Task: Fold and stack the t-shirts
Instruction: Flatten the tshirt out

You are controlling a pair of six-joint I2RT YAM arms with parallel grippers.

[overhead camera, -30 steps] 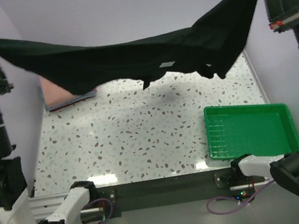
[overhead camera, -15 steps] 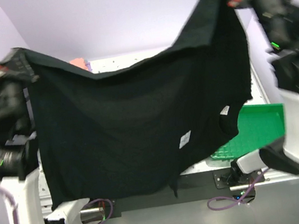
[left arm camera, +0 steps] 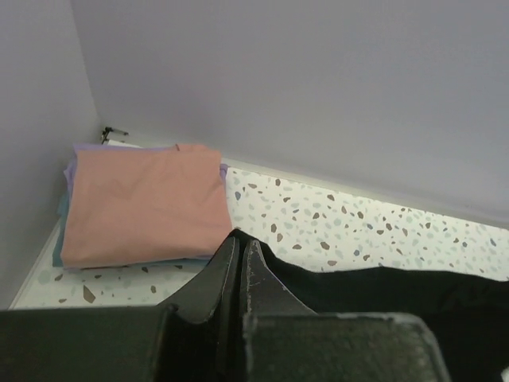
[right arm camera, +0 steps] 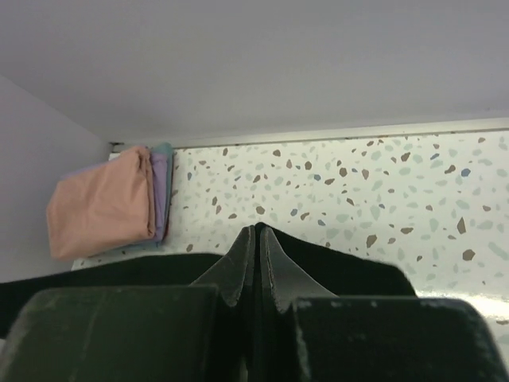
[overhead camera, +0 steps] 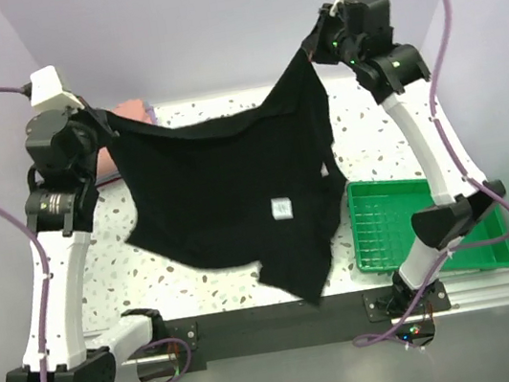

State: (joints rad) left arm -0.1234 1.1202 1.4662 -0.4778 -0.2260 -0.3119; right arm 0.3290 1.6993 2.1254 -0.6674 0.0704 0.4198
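Note:
The black t-shirt (overhead camera: 228, 205) with a small white tag (overhead camera: 281, 208) hangs spread between both arms over the table, its lower edge trailing toward the near edge. My left gripper (overhead camera: 106, 120) is shut on its left upper corner; the cloth shows at the jaw tips in the left wrist view (left arm camera: 240, 239). My right gripper (overhead camera: 311, 46) is shut on the right upper corner, held higher; the cloth shows in the right wrist view (right arm camera: 256, 231). A folded stack, salmon-pink shirt (left arm camera: 139, 203) over lavender and bluish ones, lies in the back left corner and also shows in the right wrist view (right arm camera: 99, 207).
A green plastic tray (overhead camera: 405, 225) sits at the near right of the speckled table (overhead camera: 103, 273). Lavender walls close in the back and sides. The right arm's base stands by the tray's near edge.
Both arms have come closer together and lower over the table, carrying the black shirt with them. The shirt now hangs lower and spread over the table.

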